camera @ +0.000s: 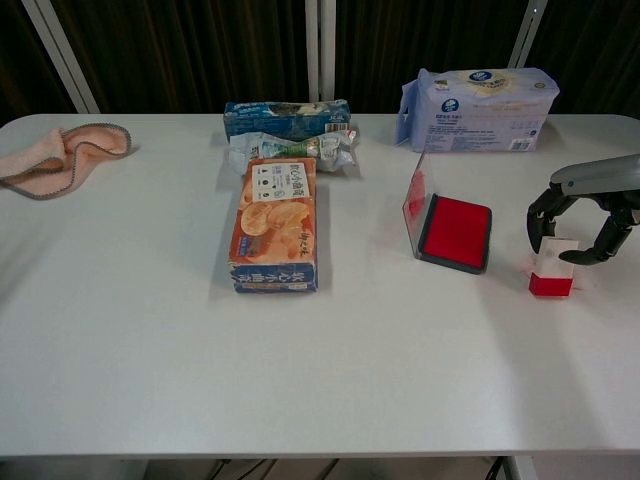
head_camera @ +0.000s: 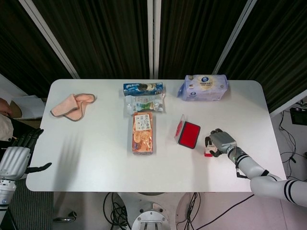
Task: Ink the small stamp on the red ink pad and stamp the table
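The small stamp (camera: 553,270), with a red base and a pale upper body, stands upright on the table right of the red ink pad (camera: 458,231). The pad lies open, its clear lid (camera: 413,200) raised on the left side. My right hand (camera: 585,208) curls down over the stamp's top with fingers on both sides of it. From the head view, the stamp (head_camera: 208,152) peeks out under the right hand (head_camera: 221,141). Off the table's left edge, my left hand (head_camera: 17,158) hangs with its fingers spread and holds nothing.
An orange snack box (camera: 275,225) lies mid-table, with a blue packet (camera: 285,115) and a crinkled wrapper (camera: 290,148) behind it. A tissue pack (camera: 480,97) sits at the back right and a pink cloth (camera: 60,158) at the back left.
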Controlling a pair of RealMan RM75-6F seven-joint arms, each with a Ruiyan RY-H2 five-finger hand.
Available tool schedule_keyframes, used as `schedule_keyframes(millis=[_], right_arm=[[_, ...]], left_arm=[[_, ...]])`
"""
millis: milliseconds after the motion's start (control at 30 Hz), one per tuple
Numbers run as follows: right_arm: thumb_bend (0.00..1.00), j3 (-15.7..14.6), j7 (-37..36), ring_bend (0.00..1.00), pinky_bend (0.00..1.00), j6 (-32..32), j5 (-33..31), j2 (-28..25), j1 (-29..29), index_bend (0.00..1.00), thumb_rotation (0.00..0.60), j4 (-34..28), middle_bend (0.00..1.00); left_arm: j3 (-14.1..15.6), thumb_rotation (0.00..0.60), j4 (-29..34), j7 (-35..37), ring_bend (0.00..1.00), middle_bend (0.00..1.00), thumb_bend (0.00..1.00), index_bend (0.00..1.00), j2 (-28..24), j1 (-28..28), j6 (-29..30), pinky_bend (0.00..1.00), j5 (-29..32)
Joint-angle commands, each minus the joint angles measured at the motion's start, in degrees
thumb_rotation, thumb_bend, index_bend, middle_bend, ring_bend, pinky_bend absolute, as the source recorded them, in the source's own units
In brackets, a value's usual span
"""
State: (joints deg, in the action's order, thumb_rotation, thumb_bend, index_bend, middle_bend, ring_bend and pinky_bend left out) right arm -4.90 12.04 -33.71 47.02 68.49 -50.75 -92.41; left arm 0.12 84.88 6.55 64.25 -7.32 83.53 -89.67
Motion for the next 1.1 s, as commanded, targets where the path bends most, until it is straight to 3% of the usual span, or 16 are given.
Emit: schedule_keyframes(millis=[33, 1100], right_arm=[[0.36, -0.1, 0.1, 0.09, 0.00, 0.0, -0.1, 0.0, -0.1, 0.38, 0.600, -0.1, 0.38], [0.35, -0.7, 1.6, 0.09, 0.00, -3.0, 2.3, -3.5, 1.4, 0.35, 0.600, -6.2, 0.38]], left_arm=[[0.0, 0.474, 0.0, 0.0, 0.08, 0.06, 0.01, 0.03, -0.1, 0.0, 0.1, 0.18, 0.0], [0.1, 0.478, -0.1, 0.5, 0.08, 0.06, 0.01, 0.03, -0.2, 0.0, 0.3, 0.18, -0.4]])
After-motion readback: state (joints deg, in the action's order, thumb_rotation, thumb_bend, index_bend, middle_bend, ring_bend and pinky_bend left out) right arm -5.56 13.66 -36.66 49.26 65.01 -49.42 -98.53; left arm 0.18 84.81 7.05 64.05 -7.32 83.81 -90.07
